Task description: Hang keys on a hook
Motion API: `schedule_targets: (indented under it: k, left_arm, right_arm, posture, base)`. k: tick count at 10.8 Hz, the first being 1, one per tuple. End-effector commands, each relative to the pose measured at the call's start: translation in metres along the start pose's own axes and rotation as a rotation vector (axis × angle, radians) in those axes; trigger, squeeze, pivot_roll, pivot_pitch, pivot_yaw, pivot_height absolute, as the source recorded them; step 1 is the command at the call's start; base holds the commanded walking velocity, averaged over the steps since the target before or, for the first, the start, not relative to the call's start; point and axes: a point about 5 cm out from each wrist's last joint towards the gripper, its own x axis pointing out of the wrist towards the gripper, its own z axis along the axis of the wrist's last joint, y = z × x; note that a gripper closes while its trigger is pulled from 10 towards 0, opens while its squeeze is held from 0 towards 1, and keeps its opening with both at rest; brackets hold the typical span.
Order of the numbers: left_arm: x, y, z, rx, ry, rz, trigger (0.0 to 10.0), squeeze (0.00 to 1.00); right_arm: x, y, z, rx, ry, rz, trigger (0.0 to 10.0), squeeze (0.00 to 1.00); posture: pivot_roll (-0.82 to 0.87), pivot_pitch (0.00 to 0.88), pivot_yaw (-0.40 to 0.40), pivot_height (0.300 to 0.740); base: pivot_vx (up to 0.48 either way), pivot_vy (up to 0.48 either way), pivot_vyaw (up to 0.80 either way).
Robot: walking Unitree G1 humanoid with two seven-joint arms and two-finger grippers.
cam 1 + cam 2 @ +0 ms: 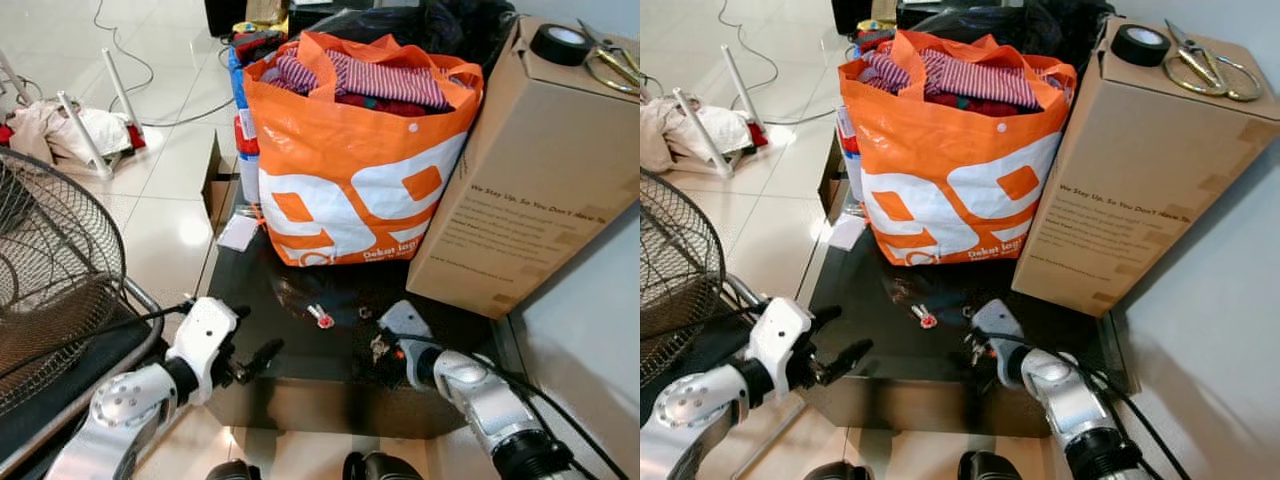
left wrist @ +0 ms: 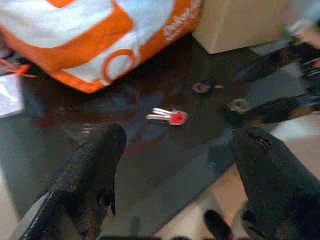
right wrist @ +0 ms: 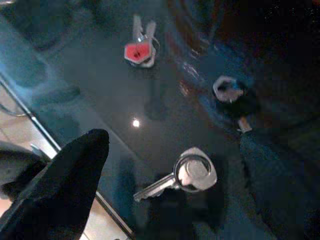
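Note:
A small bunch of keys with a red head (image 1: pixel 322 319) lies on the black glass table (image 1: pixel 300 375), just in front of the orange bag. A silver key on a ring (image 3: pixel 187 175) lies nearer the table's front edge, with a small dark fob (image 3: pixel 228 91) close by. My right gripper (image 3: pixel 172 137) hovers open over the silver key, which sits between its two fingers, untouched. My left gripper (image 2: pixel 181 131) is open at the table's front left corner, pointing toward the red-headed keys (image 2: pixel 170 117) with nothing in it.
An orange bag (image 1: pixel 350 170) full of clothes stands at the back of the table. A tall cardboard box (image 1: pixel 520 170) on the right carries a tape roll (image 1: pixel 558 42) and scissors (image 1: pixel 610 60). A fan grille (image 1: pixel 50 270) is at my left. A white card (image 1: pixel 238 232) lies by the bag.

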Motion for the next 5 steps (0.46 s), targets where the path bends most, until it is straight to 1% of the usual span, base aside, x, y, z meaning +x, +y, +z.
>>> schedule_targets:
  k: [1, 2, 3, 4, 5]
  left_arm:
    - [0.002, -0.005, -0.003, -0.015, 0.021, -0.05, 10.0, 0.0]
    - [0.002, -0.009, -0.005, -0.013, 0.045, -0.101, 10.0, 0.0]
    - [0.002, -0.01, -0.006, -0.009, 0.053, -0.114, 10.0, 0.0]
    - [0.003, -0.009, -0.007, -0.003, 0.056, -0.113, 10.0, 0.0]
    - [0.004, -0.008, -0.007, -0.003, 0.054, -0.114, 10.0, 0.0]
  right_arm:
    - [0.001, -0.001, -0.005, 0.019, 0.026, -0.028, 10.0, 0.0]
    - [0.005, 0.002, -0.007, 0.036, 0.054, -0.062, 10.0, 0.0]
    - [0.007, 0.002, -0.011, 0.034, 0.084, -0.082, 10.0, 0.0]
    - [0.008, 0.003, -0.015, 0.052, 0.122, -0.084, 10.0, 0.0]
    - [0.009, 0.003, -0.018, 0.075, 0.133, -0.097, 5.0, 0.0]
  posture:
    - [-0.06, 0.072, -0.028, 0.74]
    - [-0.07, 0.068, -0.025, 0.74]
    - [-0.07, 0.063, -0.025, 0.74]
    - [-0.07, 0.063, -0.025, 0.74]
    - [-0.07, 0.051, -0.026, 0.74]
  base:
    - [0.0, 0.0, 0.0]
    - [0.0, 0.0, 0.0]
    - [0.0, 0.0, 0.0]
    - [0.0, 0.0, 0.0]
    - [0.0, 0.0, 0.0]
